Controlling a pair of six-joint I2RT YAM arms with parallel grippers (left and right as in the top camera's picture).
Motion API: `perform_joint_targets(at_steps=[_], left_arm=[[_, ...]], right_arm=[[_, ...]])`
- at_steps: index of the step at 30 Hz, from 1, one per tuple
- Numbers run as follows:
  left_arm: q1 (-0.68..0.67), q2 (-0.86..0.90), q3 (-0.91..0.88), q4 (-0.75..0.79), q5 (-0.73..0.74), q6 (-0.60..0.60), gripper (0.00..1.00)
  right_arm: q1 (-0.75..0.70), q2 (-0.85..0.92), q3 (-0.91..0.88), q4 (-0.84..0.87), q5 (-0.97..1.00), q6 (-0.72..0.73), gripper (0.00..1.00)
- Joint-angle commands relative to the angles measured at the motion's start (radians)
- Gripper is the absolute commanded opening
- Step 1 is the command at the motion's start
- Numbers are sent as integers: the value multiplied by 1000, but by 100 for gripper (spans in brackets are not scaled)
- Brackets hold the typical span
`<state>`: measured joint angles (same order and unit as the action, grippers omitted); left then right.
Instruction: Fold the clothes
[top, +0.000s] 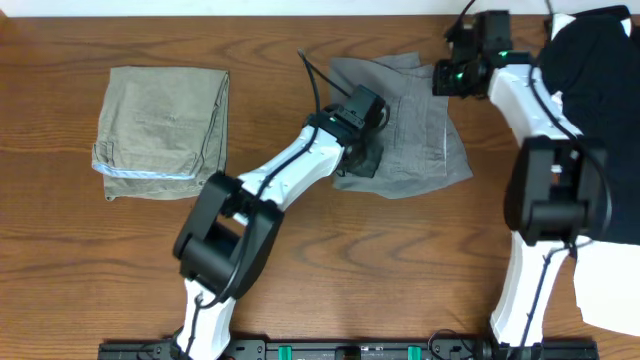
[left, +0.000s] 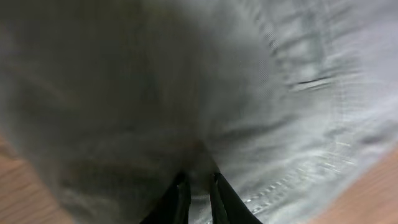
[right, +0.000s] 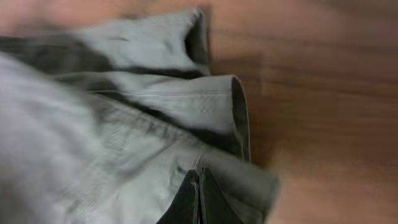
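Grey shorts (left: 186, 93), soft, light and limp, fill the left wrist view. The left claw (left: 199, 190) pinches a fold at their near edge. The right claw (right: 198, 196) is closed at their far corner, its hold uncertain. The shorts lie rumpled mid-surface (top: 300, 260), and their seamed hems likely give the firmest purchase.

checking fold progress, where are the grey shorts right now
Overhead view, upper middle of the table: the grey shorts lie between the folded khaki shorts on the left and the black garment on the right.
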<state>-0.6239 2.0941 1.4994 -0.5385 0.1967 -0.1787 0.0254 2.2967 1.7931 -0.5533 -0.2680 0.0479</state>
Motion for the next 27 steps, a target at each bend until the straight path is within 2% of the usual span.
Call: perform_joint_targets(at_steps=[1, 4, 8, 12, 15, 16, 19, 23, 27], left_arm=[[-3, 45, -10, -3, 2, 10, 15], [-5, 59, -10, -14, 2, 10, 15], [-11, 42, -10, -21, 2, 11, 14], [-11, -22, -3, -21, 2, 10, 14], [-13, -92, -1, 3, 3, 9, 14], [-14, -114, -1, 18, 3, 9, 15], [-30, -169, -1, 94, 6, 2, 15], [-64, -177, -2, 182, 22, 2, 14], [-102, -145, -2, 238, 127, 2, 14]], right_arm=[[0, 79, 9, 31, 6, 3, 1], [-1, 110, 10, 47, 6, 3, 2], [1, 81, 23, 68, -66, -51, 8], [-4, -8, 66, 37, -61, -43, 12], [-19, -105, 77, -13, -21, 14, 13], [-26, -139, 77, -34, -9, 31, 16], [-49, -222, 77, -112, 0, 34, 35], [-85, -275, 77, -199, 85, 34, 34], [-139, -275, 76, -270, 138, 34, 36]])
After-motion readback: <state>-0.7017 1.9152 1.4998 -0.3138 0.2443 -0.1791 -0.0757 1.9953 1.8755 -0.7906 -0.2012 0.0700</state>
